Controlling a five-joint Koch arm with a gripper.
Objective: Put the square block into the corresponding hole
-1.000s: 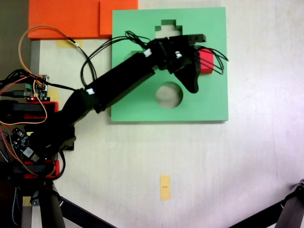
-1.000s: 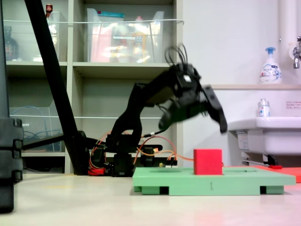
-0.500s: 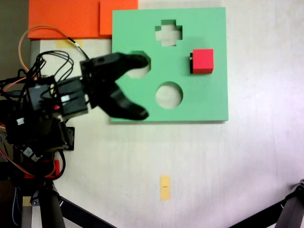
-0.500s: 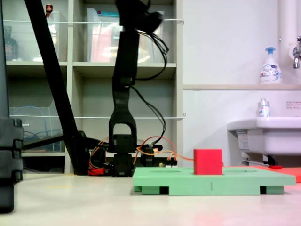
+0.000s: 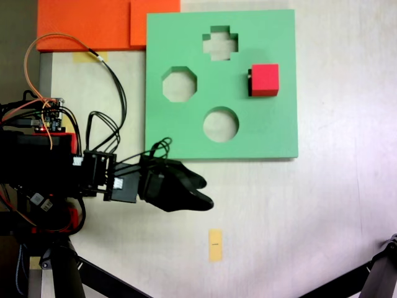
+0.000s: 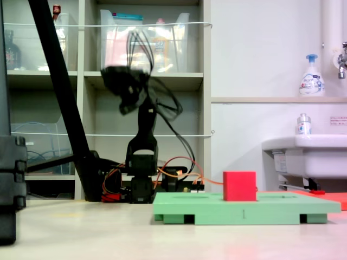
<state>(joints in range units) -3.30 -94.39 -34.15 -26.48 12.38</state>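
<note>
The red square block [image 5: 265,79] [image 6: 239,186] stands on the right part of the green foam board [image 5: 273,130] [image 6: 282,208], free of the gripper. It covers the square hole, of which a dark sliver [image 5: 249,82] shows along its left side. From the side most of the block rises above the board, and how deep it sits is unclear. In the top-down fixed view my gripper [image 5: 206,192] hovers off the board, past its near-left corner, jaws about half open and empty. In the side fixed view the gripper [image 6: 127,89] is blurred, raised well left of the block.
The board also has a cross cutout [image 5: 220,42], an octagonal cutout [image 5: 180,85] and a round cutout [image 5: 221,124]. Orange foam sheets [image 5: 93,25] lie at the top left. A yellow tape marker [image 5: 215,245] is on the table. Black stand legs [image 5: 62,273] [image 5: 384,273] cross the lower corners.
The arm pulled back from beside the block, swung left over the board and came down in front of it. Its jaws went from wide open to about half open. The block stayed put.
</note>
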